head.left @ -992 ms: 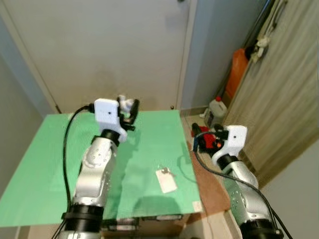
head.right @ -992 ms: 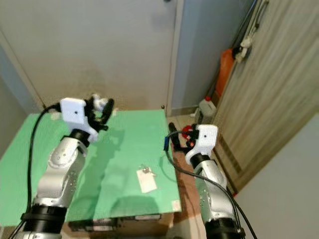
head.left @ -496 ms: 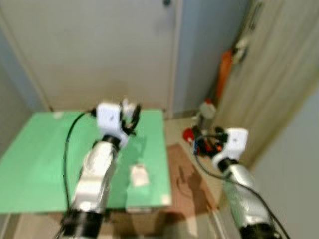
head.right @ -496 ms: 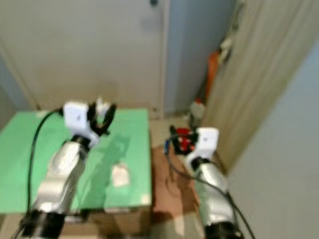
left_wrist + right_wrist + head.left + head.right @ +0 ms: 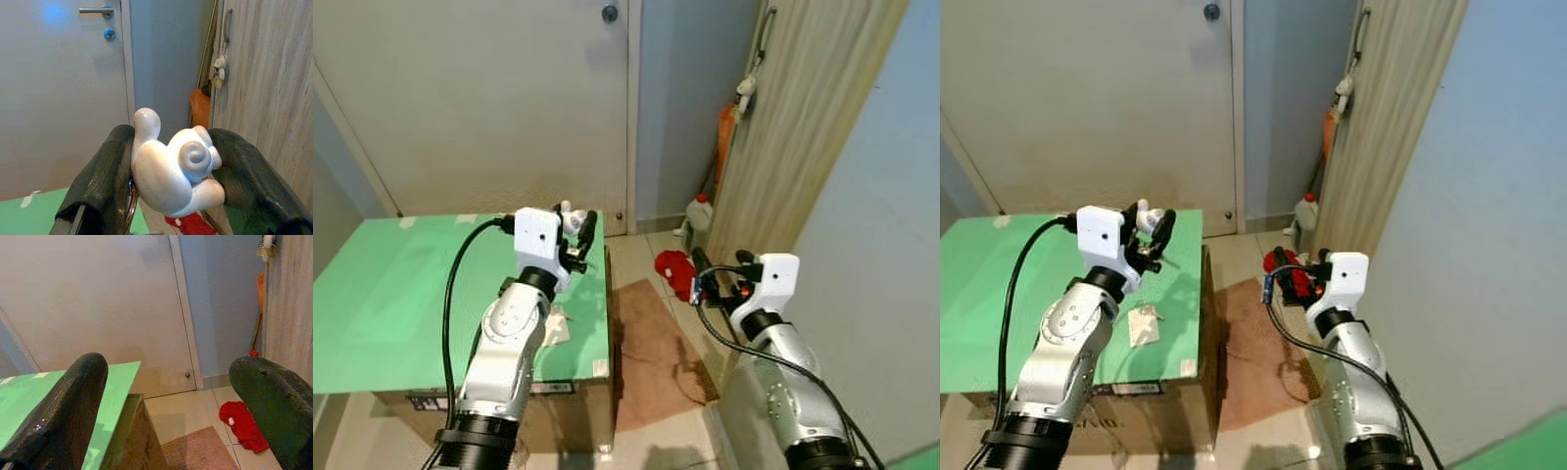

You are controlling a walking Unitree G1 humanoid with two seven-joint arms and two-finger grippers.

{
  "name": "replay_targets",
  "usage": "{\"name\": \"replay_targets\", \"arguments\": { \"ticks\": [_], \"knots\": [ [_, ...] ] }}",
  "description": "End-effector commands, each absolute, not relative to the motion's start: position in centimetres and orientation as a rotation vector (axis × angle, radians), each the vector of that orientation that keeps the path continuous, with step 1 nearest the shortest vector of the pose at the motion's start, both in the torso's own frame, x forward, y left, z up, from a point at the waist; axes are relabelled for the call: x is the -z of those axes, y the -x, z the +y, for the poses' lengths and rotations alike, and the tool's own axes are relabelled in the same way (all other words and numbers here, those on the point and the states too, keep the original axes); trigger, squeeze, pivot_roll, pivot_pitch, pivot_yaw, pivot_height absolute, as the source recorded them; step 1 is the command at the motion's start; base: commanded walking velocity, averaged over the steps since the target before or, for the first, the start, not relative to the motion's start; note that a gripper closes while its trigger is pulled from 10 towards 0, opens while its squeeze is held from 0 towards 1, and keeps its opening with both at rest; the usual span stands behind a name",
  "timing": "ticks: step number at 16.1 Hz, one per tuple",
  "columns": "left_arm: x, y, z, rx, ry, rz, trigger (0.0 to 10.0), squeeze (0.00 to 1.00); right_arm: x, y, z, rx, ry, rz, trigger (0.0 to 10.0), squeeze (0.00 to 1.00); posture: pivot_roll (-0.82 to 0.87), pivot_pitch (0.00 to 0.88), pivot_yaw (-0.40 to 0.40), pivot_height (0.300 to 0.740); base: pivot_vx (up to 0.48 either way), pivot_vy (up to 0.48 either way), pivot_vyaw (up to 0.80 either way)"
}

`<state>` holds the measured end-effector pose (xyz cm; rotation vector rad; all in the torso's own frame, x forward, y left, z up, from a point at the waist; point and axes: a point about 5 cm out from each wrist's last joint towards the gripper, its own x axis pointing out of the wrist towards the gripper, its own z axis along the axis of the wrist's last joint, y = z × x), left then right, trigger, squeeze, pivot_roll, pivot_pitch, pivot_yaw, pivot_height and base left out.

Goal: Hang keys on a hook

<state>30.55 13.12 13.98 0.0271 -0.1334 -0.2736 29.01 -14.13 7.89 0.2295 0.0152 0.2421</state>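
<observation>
Swung rightward since a second ago, the head now faces the door [image 5: 509, 98], so carrying seems under way: left of it the left hand [image 5: 168, 171] clamps the keys' white charm [image 5: 171, 171] over the tabletop [image 5: 391, 294], while right of it the right hand [image 5: 171, 396] gapes empty above a red cloth [image 5: 675, 272], and I see no hook to aim for.

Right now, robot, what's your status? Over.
Left claw shut on white snail-shaped keychain, raised over green table edge. Right claw open, empty, over the floor. White tag lying on table. Hook not spotted yet.
</observation>
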Motion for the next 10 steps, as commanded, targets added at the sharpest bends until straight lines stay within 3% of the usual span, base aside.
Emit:
{"name": "replay_targets", "arguments": {
  "ticks": [1,8,10],
  "knots": [
    [-14.42,-30.57,13.27,0.264,-0.047,-0.153,0.0,0.00,-8.14,-29.27,-14.08,-0.244,-0.236,0.009,10.0,0.00,-0.06,0.000,0.010,0.717,0.000,0.000,0.00],
    [-14.40,-30.77,12.87,0.272,-0.023,-0.142,0.0,0.00,-8.34,-29.55,-13.88,-0.247,-0.244,0.004,10.0,0.00,-0.06,0.000,0.017,0.717,0.000,0.000,0.00],
    [-14.37,-30.63,12.75,0.270,-0.010,-0.141,0.0,0.00,-8.21,-29.45,-14.01,-0.246,-0.241,0.010,10.0,0.00,-0.06,0.000,0.014,0.717,0.000,0.476,0.00]
  ]
}}
